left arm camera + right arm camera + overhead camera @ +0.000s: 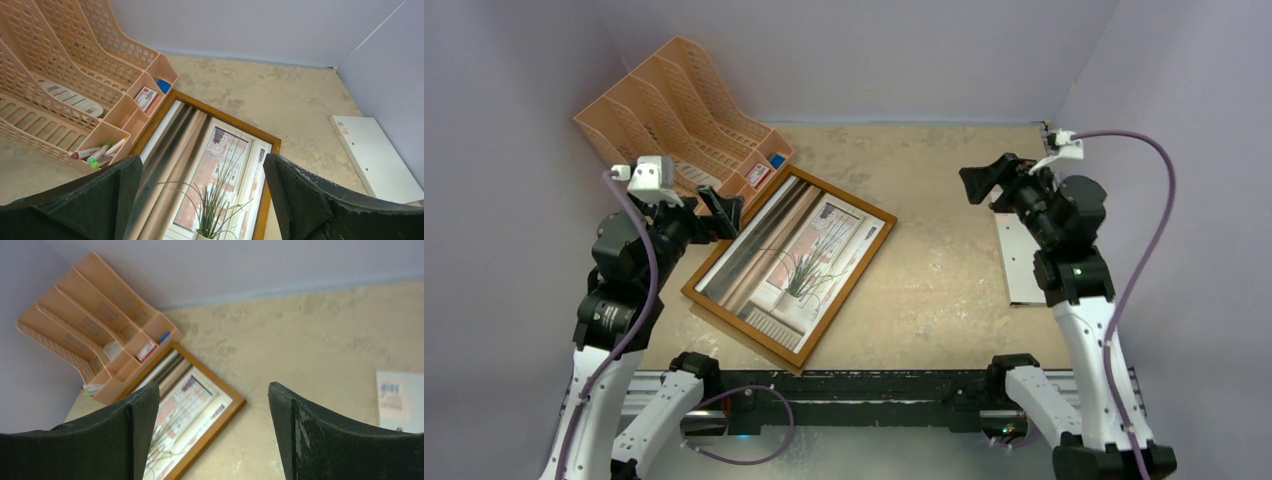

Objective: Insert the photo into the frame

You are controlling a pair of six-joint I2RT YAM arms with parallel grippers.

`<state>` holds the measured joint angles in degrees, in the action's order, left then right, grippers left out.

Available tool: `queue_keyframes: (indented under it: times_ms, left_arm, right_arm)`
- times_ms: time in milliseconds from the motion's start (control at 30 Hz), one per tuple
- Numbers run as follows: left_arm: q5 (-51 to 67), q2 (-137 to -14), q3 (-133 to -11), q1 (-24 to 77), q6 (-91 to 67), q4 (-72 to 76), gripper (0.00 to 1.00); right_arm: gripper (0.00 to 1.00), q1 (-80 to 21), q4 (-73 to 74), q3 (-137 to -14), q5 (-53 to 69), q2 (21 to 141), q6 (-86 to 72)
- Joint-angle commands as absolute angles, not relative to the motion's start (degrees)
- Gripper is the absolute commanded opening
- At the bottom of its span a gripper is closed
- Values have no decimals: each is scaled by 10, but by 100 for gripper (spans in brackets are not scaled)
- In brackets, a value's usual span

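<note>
Top external view, we record: mottled beige tabletop [944,260], pale lilac walls [874,50] on three sides. Photo [794,260] lies inside frame [844,191], slanted left of centre, one corner just beside orange file rack [674,110]. Left gripper [724,212] and right gripper [979,182]: jaws spread, empty, above the surface.

1. the photo [796,262]: print of a grassy potted plant by a curtained window, face up, lying inside the frame.
2. the frame [742,328]: thin brown wooden rectangle, lying flat, turned diagonally.

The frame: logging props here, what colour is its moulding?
Medium-brown wood; the frame shows best in the top external view.
</note>
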<state>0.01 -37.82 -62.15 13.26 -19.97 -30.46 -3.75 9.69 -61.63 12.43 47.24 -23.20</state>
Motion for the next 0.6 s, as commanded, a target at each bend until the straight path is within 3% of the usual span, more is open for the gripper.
queue_keyframes:
  times_ms: [0, 233, 567]
  left_arm:
    - [28, -427, -617, 130, -202, -281, 99]
    - [199, -503, -542, 150, -246, -188, 91]
    - [45, -638, -510, 384, -288, -96, 90]
  right_arm:
    - [81, -39, 39, -551, 156, 512, -281]
    - [80, -39, 23, -498, 165, 577, -328]
    - [81, -39, 12, -434, 145, 604, -351]
